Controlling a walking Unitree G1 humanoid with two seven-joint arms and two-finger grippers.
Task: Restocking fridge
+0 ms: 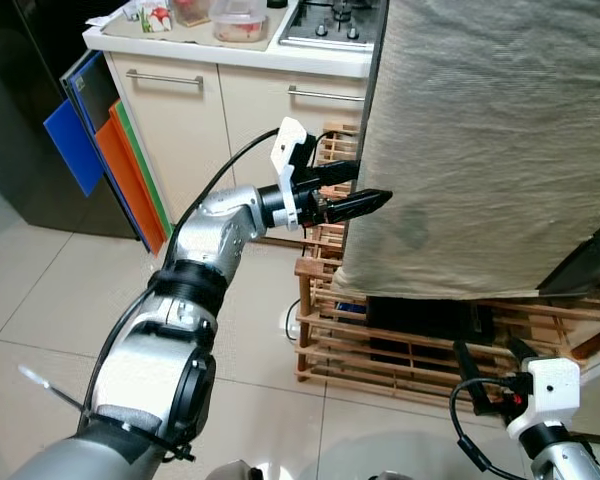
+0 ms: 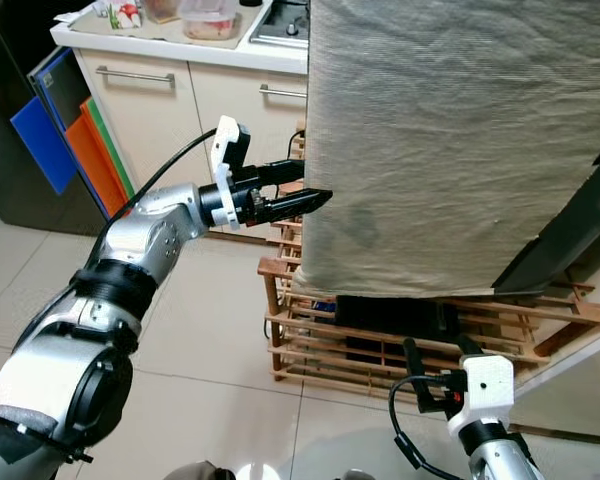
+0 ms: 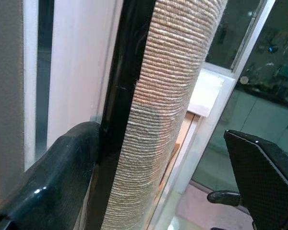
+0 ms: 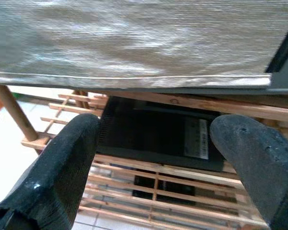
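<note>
A boxy unit draped in beige woven cloth (image 1: 480,150) stands on a slatted wooden rack (image 1: 380,350). My left gripper (image 1: 365,188) reaches out to the unit's left edge. Its fingers are open and straddle that edge. In the left wrist view one finger (image 3: 62,167) rests against the black edge strip (image 3: 120,96), and the cloth-covered corner lies between it and the other finger (image 3: 264,172). My right gripper (image 1: 490,352) hangs low at the front right, open and holding nothing, pointing at a flat black device (image 4: 158,139) on the rack's shelf.
Cream cabinets with a counter (image 1: 230,55) carrying food containers and a hob (image 1: 330,25) stand behind. Blue, orange and green boards (image 1: 110,150) lean beside a dark appliance (image 1: 10,120) at the left. Tiled floor (image 1: 60,290) lies open to the left.
</note>
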